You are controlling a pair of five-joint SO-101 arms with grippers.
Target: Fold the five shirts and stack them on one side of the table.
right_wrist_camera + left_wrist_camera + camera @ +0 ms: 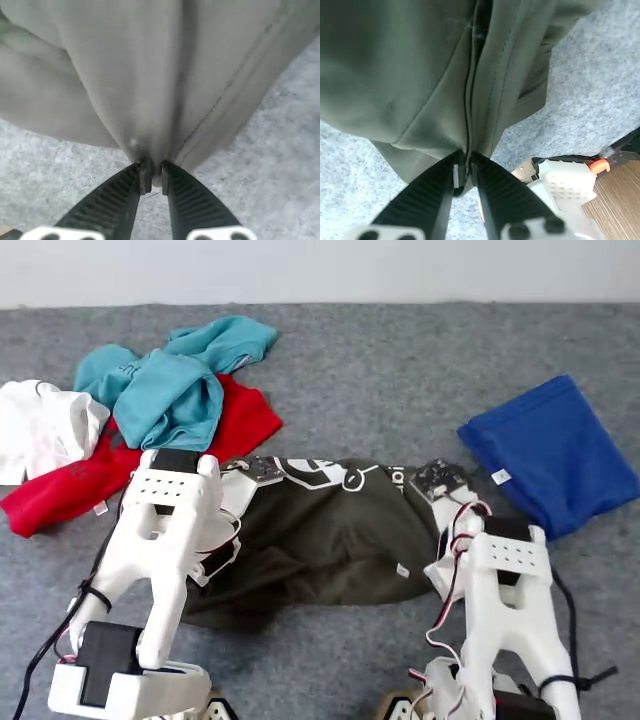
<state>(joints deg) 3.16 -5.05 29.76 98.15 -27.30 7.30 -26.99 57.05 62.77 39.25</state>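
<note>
Right, the desk [420,360] is a grey, felt-like mat. There is bare room along its far edge and in the far right corner, plus a strip at the front edge between the two arm bases.

Biggest piece is the dark olive shirt [330,530], rumpled across the middle toward the front edge. It is soft knit, and both wrist views show its stitched seams. White print runs along its far side, too creased to read. A small white tag [401,570] sits near its right side.

At the right edge lies the blue shirt [550,455], folded into a smooth tilted rectangle, apart from the olive one. A sewn label [501,477] at its near-left side is too small to read.

Over at the left, the red shirt [245,420] lies flat and stretches toward the left edge. The teal shirt [170,395] is bunched on top of it. The white shirt [40,425] is crumpled at the left edge, touching the red.

The left end effector [465,172], with ribbed black fingers, is clenched on a fold of olive fabric. The right end effector [152,177] is closing on another olive fold.
</note>
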